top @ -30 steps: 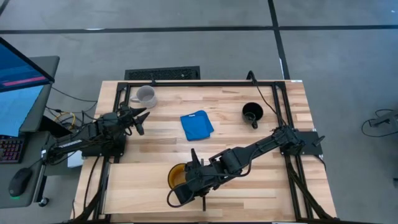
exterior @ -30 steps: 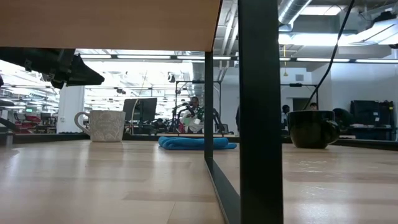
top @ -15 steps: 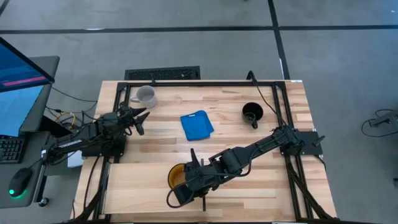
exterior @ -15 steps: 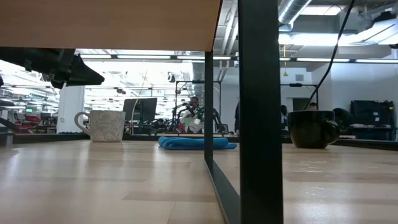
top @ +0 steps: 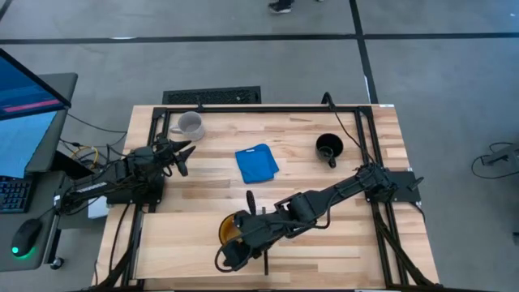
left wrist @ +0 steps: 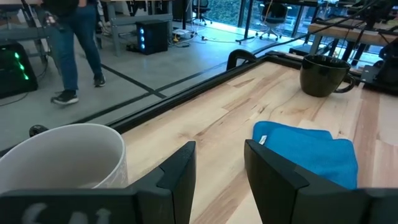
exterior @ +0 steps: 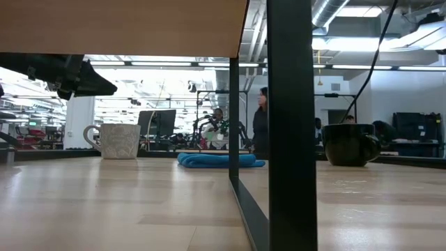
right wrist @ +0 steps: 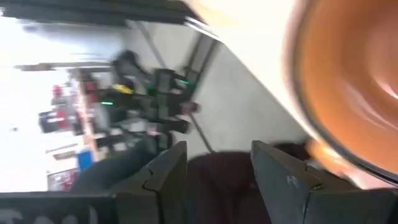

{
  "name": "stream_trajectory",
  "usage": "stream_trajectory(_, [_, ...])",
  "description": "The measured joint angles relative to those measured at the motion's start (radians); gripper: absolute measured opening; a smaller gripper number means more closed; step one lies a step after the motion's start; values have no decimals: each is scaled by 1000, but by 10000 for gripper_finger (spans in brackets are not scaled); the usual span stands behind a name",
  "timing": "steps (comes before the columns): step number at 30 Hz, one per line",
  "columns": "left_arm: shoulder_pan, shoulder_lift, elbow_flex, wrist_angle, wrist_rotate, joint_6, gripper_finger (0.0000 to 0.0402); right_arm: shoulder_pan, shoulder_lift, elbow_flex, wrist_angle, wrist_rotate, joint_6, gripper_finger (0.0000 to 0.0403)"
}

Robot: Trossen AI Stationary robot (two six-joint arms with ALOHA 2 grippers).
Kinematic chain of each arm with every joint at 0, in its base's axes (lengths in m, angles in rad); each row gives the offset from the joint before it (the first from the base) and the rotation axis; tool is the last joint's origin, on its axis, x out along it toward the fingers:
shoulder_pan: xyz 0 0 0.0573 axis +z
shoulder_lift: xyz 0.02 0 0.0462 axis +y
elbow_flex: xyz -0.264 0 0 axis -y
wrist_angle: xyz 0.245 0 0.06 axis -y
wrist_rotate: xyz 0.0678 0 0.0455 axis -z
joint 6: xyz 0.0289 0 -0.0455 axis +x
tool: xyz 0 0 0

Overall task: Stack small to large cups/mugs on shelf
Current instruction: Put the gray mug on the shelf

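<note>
The yellow mug [top: 228, 228] stands near the table's near edge, its amber inside [right wrist: 348, 81] filling one side of the right wrist view. My right gripper [right wrist: 214, 152] is open right beside it, nothing between its fingers. The grey-white mug [top: 190, 124] stands upright at the far left and the black mug [top: 328, 148] at the far right. My left gripper [top: 182, 156] waits open just short of the grey-white mug [left wrist: 62, 162]. The shelf [exterior: 118, 28] shows in the low view as a pale panel overhead with a dark upright [exterior: 289, 125]. My right gripper is moving up beside the yellow mug's rim [right wrist: 311, 146]. Whether a finger touches the mug I cannot tell: my own wrist covers the place in the high view. Nothing lies between the two fingers.
A folded blue cloth [top: 256, 163] lies flat mid-table between the grey-white and black mugs. A black frame [top: 268, 108] runs along the table's far edge and sides. Bare planks [top: 203, 191] lie between the two arms. A person walks in the room behind.
My right gripper has tipped up and rolled a little beside the yellow mug, and its wrist now covers more of the mug in the high view. The mug stays where it was.
</note>
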Motion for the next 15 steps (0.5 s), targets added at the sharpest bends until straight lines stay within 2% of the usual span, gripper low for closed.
stream_trajectory(8, [0, 0, 0, 0, 1, -18, 127, -45, -6, 0, 31, 23, -134, 202])
stream_trajectory(11, [0, 0, 0, 0, 1, -18, 127, -74, -24, -1, 48, 49, -247, 202])
stream_trajectory(15, [0, 0, 0, 0, 2, -19, 127, -117, -93, 2, 74, 143, -482, 202])
